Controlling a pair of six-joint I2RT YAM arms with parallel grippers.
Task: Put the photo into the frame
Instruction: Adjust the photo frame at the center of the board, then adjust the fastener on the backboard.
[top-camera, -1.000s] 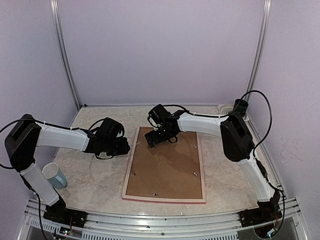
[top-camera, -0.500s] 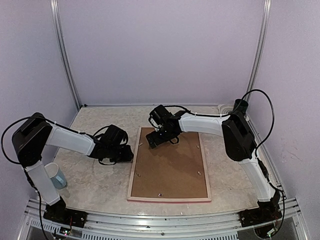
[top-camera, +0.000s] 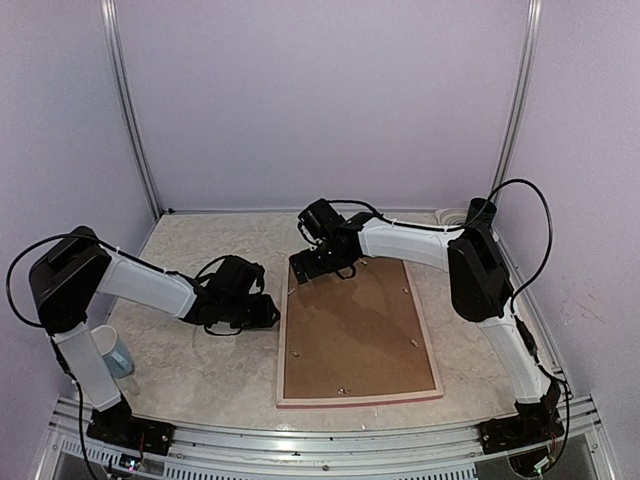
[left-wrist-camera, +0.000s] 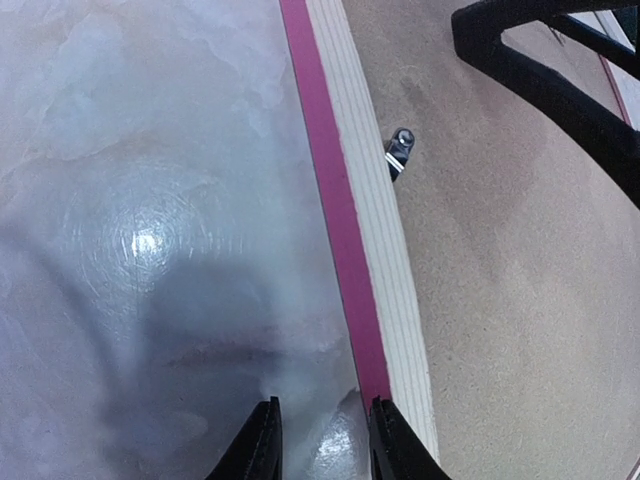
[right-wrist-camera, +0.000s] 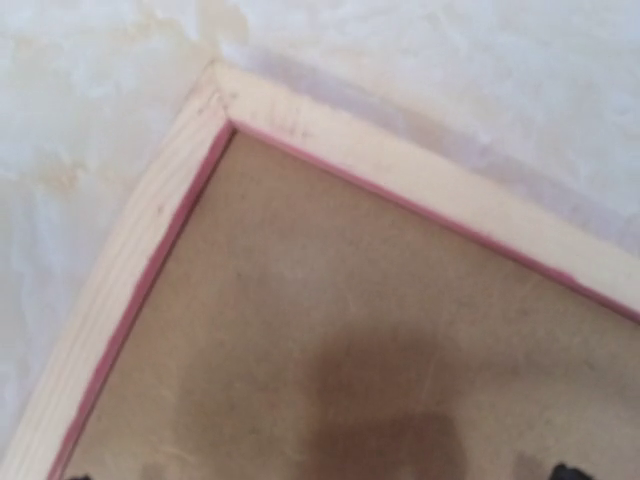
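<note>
Top view first. The frame (top-camera: 360, 399) lies face down on the table (top-camera: 200, 360) with its brown backing board (top-camera: 355, 330) facing up. Its long axis runs from the near edge toward the back wall, leaning a bit. The left gripper (top-camera: 262, 312) sits low just off the frame's left long side, so the frame lies to its right. The right gripper (top-camera: 305, 272) hangs over the far-left corner. I can't see the photo anywhere (maybe it's under the board, can't tell).

Left wrist view: the fingertips (left-wrist-camera: 262, 445) are a little apart with only bare table between them, so they're pinching nothing. The frame's pink outer edge (left-wrist-camera: 340, 220) runs straight down to the right-hand fingertip. I can't tell whether they touch. A small turn clip (left-wrist-camera: 400, 148) sits on the board further along. The right arm's black fingers (left-wrist-camera: 560, 105) are spread wide above the board.

Right wrist view: it's all corner, with the pale wood rail (right-wrist-camera: 115, 290), a thin pink line inside it, and board (right-wrist-camera: 350, 330). Its own fingers barely poke in at the bottom edge.

My guess is that the next bit hinges on that left long edge. The left gripper is right beside it and lined up along it, so a small sideways nudge to the right would push the frame.
</note>
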